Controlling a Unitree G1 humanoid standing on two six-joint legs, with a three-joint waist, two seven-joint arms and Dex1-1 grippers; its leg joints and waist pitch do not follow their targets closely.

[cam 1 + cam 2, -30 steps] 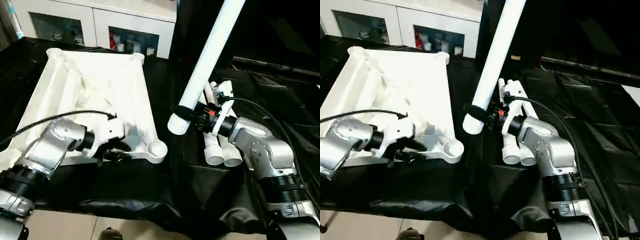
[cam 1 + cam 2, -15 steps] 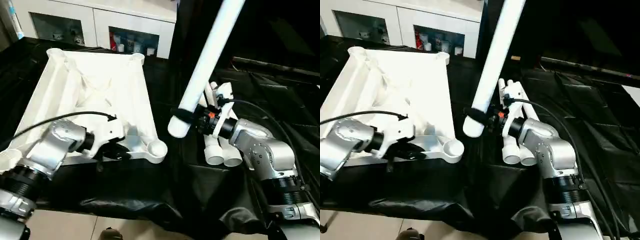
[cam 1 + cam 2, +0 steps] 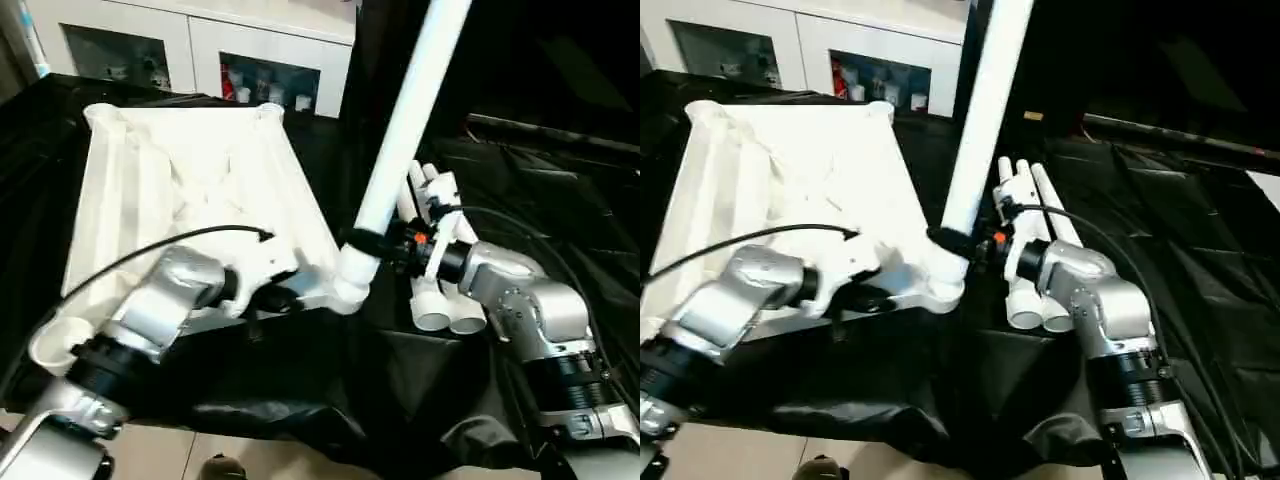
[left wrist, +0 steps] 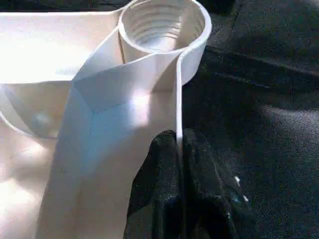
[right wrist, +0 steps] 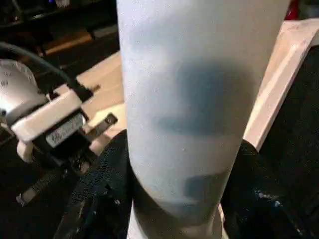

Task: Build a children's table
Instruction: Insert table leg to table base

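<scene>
Right gripper (image 3: 365, 243) clamped round leg (image 3: 400, 130), flared end at tabletop (image 3: 190, 170) corner socket (image 4: 162, 22). Left gripper (image 4: 178, 144) pinching tabletop rim. Risks: tilted leg jamming, tabletop sliding away.

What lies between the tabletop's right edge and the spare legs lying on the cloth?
The lifted leg, gripped by the right gripper, stands there with its lower end at the tabletop's near corner socket. Past it toward the spare legs, bare black cloth. Head views.
</scene>
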